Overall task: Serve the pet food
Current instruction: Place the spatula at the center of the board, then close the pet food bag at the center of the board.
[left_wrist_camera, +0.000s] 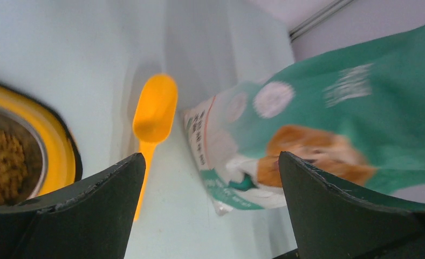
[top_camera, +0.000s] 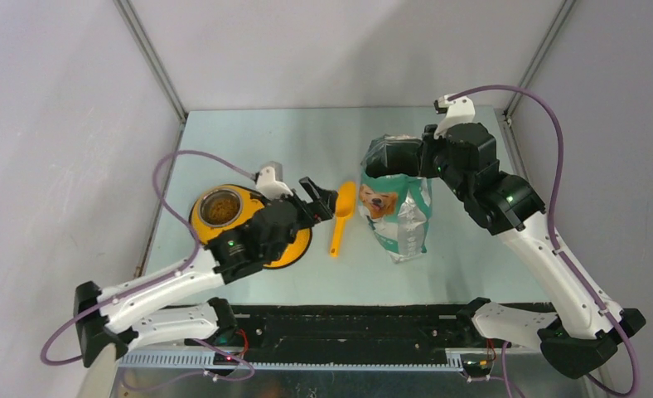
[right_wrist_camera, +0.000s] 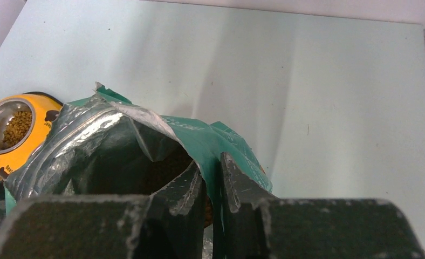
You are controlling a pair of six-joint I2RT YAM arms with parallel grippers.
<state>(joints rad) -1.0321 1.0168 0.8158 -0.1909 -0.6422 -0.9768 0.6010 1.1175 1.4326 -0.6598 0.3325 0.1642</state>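
The pet food (top_camera: 220,209) is seen as a heap of small brown kibble in a steel bowl (top_camera: 224,191), which is set in a round yellow holder (top_camera: 197,224) near the left edge of the tabletop (top_camera: 307,141). More brown pellets are dimly made out inside the opened bag (top_camera: 402,220), a green-and-white pouch with a dog's picture that is stood upright to the right of the tabletop's middle. An orange plastic scoop (top_camera: 341,217) is laid flat on the tabletop between the holder and the bag, apart from both. Its cup is turned toward the far edge and its handle toward the near edge. The left gripper (top_camera: 321,199) is held well above the scoop's level, at the holder's right side. Its 2 jaws are spread wide apart and nothing is gripped between them. The right gripper (top_camera: 423,162) is placed at the bag's open top, where its 2 jaws are pinched together on the foil-lined rim, 1 finger inside the mouth and 1 outside.
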